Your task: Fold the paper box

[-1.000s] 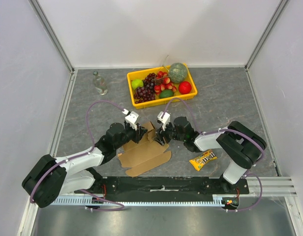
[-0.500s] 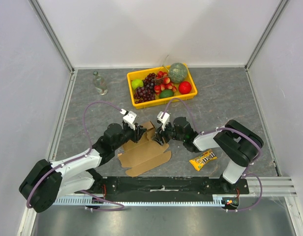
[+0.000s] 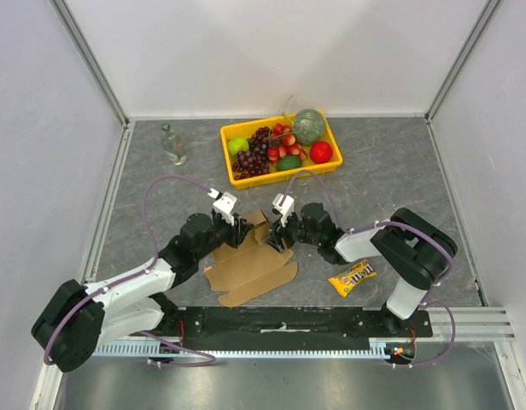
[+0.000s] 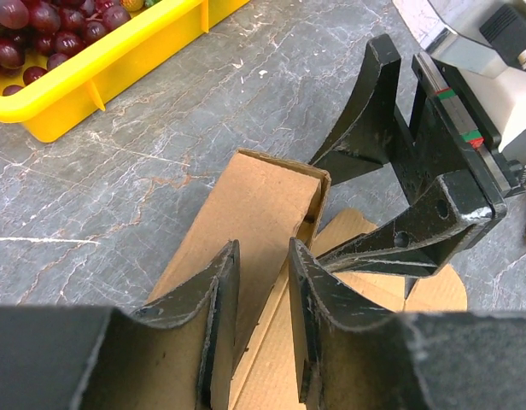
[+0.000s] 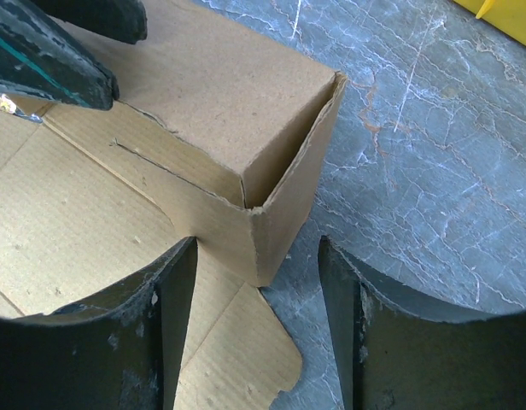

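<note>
Paper box (image 3: 250, 266) lies on the tabletop (image 3: 391, 196) as a mostly flat die-cut sheet. Its far end is lifted into a wall directly between the two sets of jaws. The flat panel's long axis runs slantwise, from the near side under the left arm (image 3: 135, 282) up toward the right jaws. The raised end points away from the arm bases, toward the yellow tray (image 3: 246, 181).

In the right wrist view, that end forms a hollow corner, with one panel tilted up and a side flap folded down to meet it. The cardboard is plain brown, matte and unprinted, with rounded tabs, a cut slit and fibrous edges.

The left arm reaches low and diagonally from its base. The left jaws are released and stand a little apart over the lifted panel, with cardboard showing in the narrow gap. The right arm (image 3: 365, 243) bends its elbow outward and reaches in sideways, also low. The right jaws are spread wide and released, straddling the folded corner without pinching it. The black fingers (image 5: 169, 333) are scuffed and scratched.

Beyond both jaws, the glossy plastic tray holds grapes, a melon and other fruit. A clear bottle (image 3: 172, 145) stands far off to the left. A yellow candy packet (image 3: 352, 278) lies to the right of the right jaws. The tabletop is grey with marble-like veins.
</note>
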Controlling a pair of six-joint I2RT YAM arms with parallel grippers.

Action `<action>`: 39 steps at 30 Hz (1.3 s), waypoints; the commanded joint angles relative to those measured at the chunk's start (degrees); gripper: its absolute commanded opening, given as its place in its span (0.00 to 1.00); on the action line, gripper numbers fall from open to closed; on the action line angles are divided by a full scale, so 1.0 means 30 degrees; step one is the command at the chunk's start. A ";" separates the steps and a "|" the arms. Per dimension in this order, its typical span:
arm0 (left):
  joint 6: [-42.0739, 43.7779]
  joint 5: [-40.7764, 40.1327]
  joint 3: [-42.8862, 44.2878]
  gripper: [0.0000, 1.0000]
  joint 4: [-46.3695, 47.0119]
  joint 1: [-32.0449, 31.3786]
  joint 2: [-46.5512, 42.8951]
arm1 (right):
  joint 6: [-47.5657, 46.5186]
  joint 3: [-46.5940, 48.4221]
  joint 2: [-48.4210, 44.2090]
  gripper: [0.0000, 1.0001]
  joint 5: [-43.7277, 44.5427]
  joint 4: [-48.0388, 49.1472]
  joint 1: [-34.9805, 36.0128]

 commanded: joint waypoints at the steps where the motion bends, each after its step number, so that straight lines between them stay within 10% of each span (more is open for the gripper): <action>1: -0.0772 -0.0078 0.0792 0.36 0.0221 0.0015 -0.0631 | -0.0398 0.0508 0.0111 0.66 0.0045 0.1024 0.0111; 39: -0.0626 -0.1631 0.3576 0.39 -0.0657 0.1949 0.4818 | 0.0041 0.1181 0.1107 0.67 0.0367 0.2636 -0.0065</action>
